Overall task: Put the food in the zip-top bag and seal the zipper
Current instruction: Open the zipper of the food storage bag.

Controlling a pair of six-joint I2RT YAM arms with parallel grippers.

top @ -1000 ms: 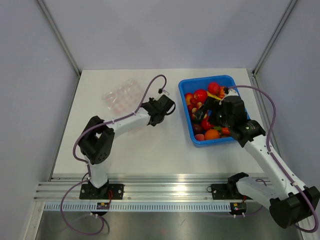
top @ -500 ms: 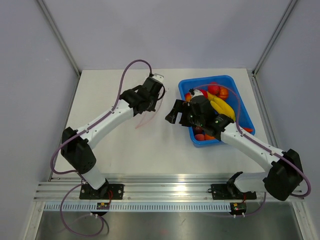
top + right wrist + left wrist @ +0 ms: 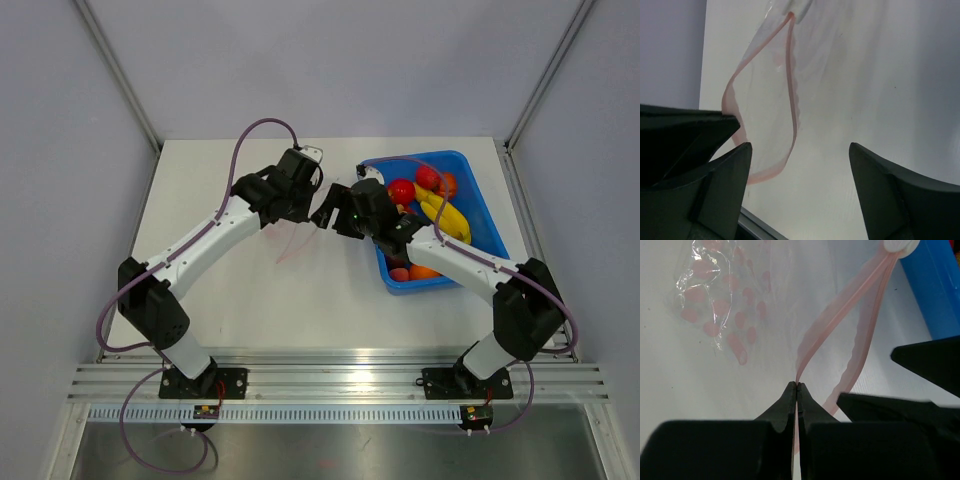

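My left gripper [image 3: 797, 386] is shut on one pink zipper strip [image 3: 840, 315] of the clear dotted zip-top bag [image 3: 720, 315]. The bag's mouth gapes as a pink loop [image 3: 790, 90] with a white slider [image 3: 897, 245] at its far end. In the top view the left gripper [image 3: 298, 205] holds the bag [image 3: 290, 245] left of the tray. My right gripper [image 3: 800, 146] is open and empty, its fingers [image 3: 730, 170] at the near end of the loop, close beside the left gripper [image 3: 328, 212]. The food, with a banana [image 3: 447, 215] and a red fruit [image 3: 402, 190], lies in the tray.
The rigid blue tray [image 3: 470, 165] stands at the right of the table; its wall also shows in the left wrist view [image 3: 940, 290]. Grey walls close the table on the left, back and right. The two wrists are nearly touching at mid-table.
The left gripper reached the bag, took its zipper edge and drew it toward the tray. The right gripper left the tray and moved left to the bag's mouth.
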